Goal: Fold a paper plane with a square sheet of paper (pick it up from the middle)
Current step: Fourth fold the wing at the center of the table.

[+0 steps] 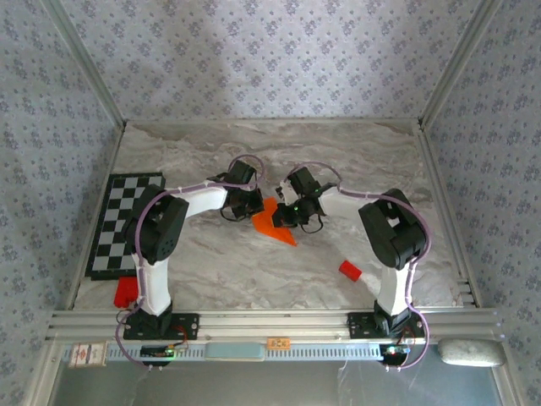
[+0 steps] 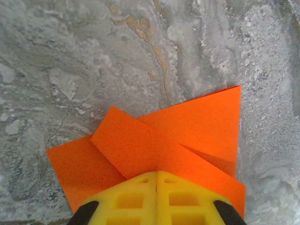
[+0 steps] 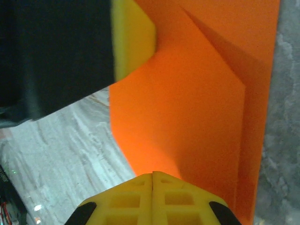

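Observation:
The square sheet of paper (image 1: 272, 223) is bright orange and lies part-folded on the marble table between both arms. In the left wrist view the paper (image 2: 187, 126) shows overlapping flaps with creases. My left gripper (image 2: 156, 173) is shut, its yellow fingertips together and resting on a folded flap. From the right wrist, the paper (image 3: 197, 103) runs away from my right gripper (image 3: 152, 174), which is shut with its tips on the near end of the sheet. The left gripper's yellow finger (image 3: 133, 37) sits over the paper. From above, left gripper (image 1: 248, 209) and right gripper (image 1: 290, 215) flank the paper.
A black-and-white checkerboard mat (image 1: 127, 222) lies at the left. A small red block (image 1: 350, 271) sits front right, and another red object (image 1: 127, 290) lies by the left arm's base. Metal rails edge the table (image 1: 355, 152).

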Controlling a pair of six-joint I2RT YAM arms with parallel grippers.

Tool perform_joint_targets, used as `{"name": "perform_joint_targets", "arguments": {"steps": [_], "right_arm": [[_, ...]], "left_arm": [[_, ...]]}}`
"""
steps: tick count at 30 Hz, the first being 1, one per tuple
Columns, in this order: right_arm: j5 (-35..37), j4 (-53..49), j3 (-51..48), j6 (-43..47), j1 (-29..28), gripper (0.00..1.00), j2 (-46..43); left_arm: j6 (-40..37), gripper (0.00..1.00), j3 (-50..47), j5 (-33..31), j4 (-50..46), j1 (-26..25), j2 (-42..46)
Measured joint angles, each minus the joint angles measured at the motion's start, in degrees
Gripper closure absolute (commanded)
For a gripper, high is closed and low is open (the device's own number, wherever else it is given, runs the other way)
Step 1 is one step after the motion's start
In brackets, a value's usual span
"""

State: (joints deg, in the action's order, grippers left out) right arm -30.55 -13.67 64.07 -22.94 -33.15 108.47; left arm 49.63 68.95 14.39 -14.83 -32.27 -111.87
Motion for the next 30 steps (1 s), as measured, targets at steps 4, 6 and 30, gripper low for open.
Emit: {"name": "perform_joint_targets", "arguments": {"steps": [4,6,30], "right_arm": [[0.63,0.00,0.37,0.00,0.00,0.98,1.92],[0.72,0.02,0.37,0.02,0.00,0.98,2.34],[-1.42,-2.89,-21.07,0.28,5.38,0.94,-15.72]], "left_arm": [[0.00,1.00,0.37,-0.31,-0.48,0.00,-0.13],[0.17,1.00,0.76,-0.42,-1.01,0.00,-0.37],[2.05,0.95,4.55,-1.79,-6.16,-0.44,-1.90]]}}
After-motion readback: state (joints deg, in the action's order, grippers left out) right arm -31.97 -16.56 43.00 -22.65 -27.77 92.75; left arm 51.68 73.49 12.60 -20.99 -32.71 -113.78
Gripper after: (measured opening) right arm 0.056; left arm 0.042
